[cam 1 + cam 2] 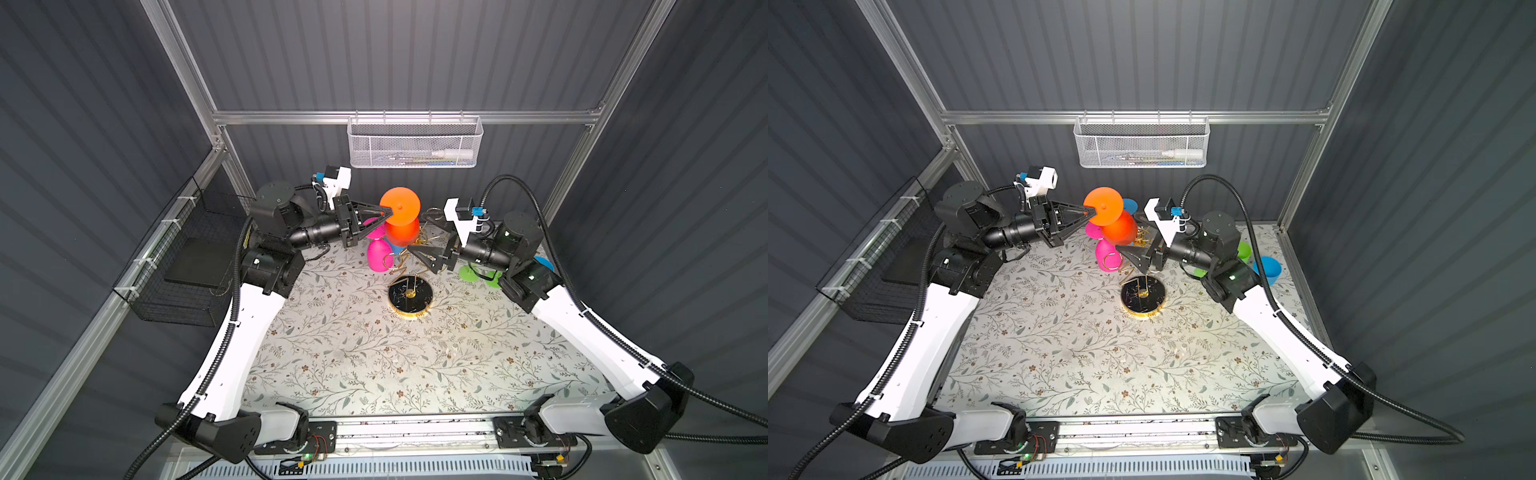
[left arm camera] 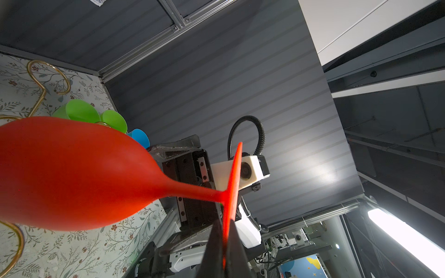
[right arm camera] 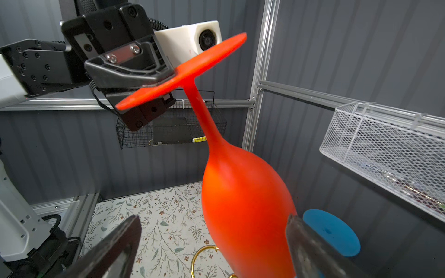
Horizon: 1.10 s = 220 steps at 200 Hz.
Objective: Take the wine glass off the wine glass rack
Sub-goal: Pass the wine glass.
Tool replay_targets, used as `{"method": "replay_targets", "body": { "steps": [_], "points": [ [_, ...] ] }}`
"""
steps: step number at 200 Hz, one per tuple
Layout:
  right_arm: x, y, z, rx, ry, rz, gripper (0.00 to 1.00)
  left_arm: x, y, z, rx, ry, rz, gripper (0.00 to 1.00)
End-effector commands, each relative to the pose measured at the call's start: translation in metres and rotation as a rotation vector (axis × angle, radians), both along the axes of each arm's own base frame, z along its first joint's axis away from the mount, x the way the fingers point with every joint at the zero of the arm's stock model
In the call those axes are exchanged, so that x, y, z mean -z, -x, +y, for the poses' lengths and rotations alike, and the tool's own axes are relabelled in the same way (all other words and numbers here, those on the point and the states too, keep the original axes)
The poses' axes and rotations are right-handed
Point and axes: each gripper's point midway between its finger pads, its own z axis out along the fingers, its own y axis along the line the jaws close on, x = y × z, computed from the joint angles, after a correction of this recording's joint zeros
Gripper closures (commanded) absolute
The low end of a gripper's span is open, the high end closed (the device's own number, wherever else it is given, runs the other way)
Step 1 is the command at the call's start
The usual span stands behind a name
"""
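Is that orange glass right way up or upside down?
Upside down, slightly tilted: the glass has its foot uppermost, pinched by the left gripper, bowl below.

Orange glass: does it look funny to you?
Yes. The orange glass hangs upside down and tilted, foot on top. The left claw is shut on only the foot's rim. The right claw stands open on either side of the bowl.
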Motion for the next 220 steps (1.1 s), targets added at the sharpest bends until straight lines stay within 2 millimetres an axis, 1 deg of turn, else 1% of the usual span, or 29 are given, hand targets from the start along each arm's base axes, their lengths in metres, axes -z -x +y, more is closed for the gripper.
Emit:
{"method": "replay_targets", "body": {
  "steps": [1,39,70,103,123,167,220],
  "points": [
    [-0.017,-0.008,0.004,0.033,-0.035,-0.055,0.04,-0.015,0.006,-0.001,0.017,0.024,-0.043,1.0],
    [-0.013,-0.022,0.018,0.045,-0.034,-0.045,0.04,-0.013,0.005,-0.002,0.016,0.022,-0.037,1.0],
    [-0.01,-0.03,0.025,0.069,-0.029,-0.048,0.04,-0.017,0.007,-0.002,0.018,0.029,-0.041,1.0],
    [-0.007,-0.041,0.027,0.123,-0.03,-0.048,0.04,-0.019,0.007,-0.001,0.018,0.032,-0.043,1.0],
    [-0.008,-0.045,0.027,0.14,-0.04,-0.046,0.04,-0.018,0.006,-0.002,0.018,0.032,-0.037,1.0],
    [-0.004,-0.047,0.031,0.158,-0.027,-0.041,0.05,-0.023,0.007,-0.002,0.024,0.043,-0.045,1.0],
    [-0.005,-0.047,0.033,0.171,-0.022,-0.043,0.08,-0.02,0.005,-0.003,0.03,0.047,-0.032,1.0]
  ]
}}
